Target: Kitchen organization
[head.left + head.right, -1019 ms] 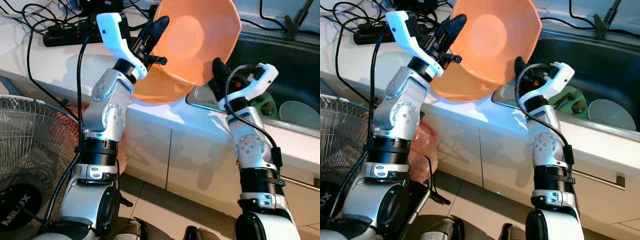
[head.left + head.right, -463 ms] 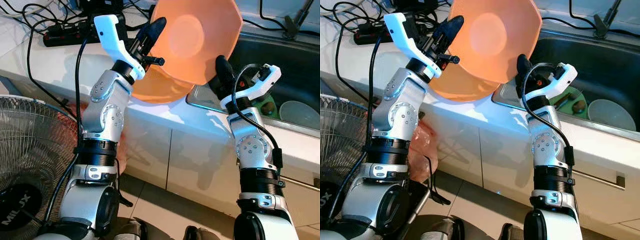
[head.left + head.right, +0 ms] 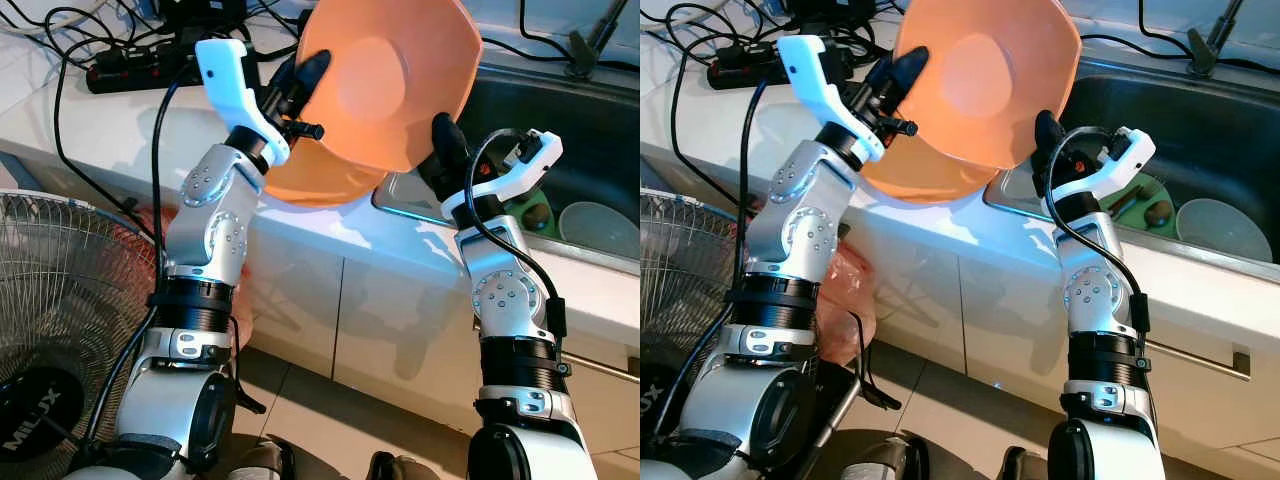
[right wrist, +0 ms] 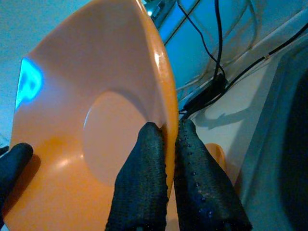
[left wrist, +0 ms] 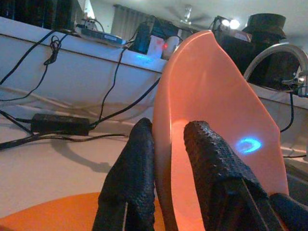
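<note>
Only readable text I see: white lettering on the black hub of the fan (image 3: 35, 425), roughly "MILUX", middle letters unclear. Nothing legible on my grippers or anything else in front of me.

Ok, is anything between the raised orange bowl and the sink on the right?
Nothing visible blocks the way. The right gripper has its jaws clamped on the orange bowl's rim; the left gripper's jaws are open around it. The sink lies open beside it, but a white bowl and a green plate already sit in its basin.
</note>
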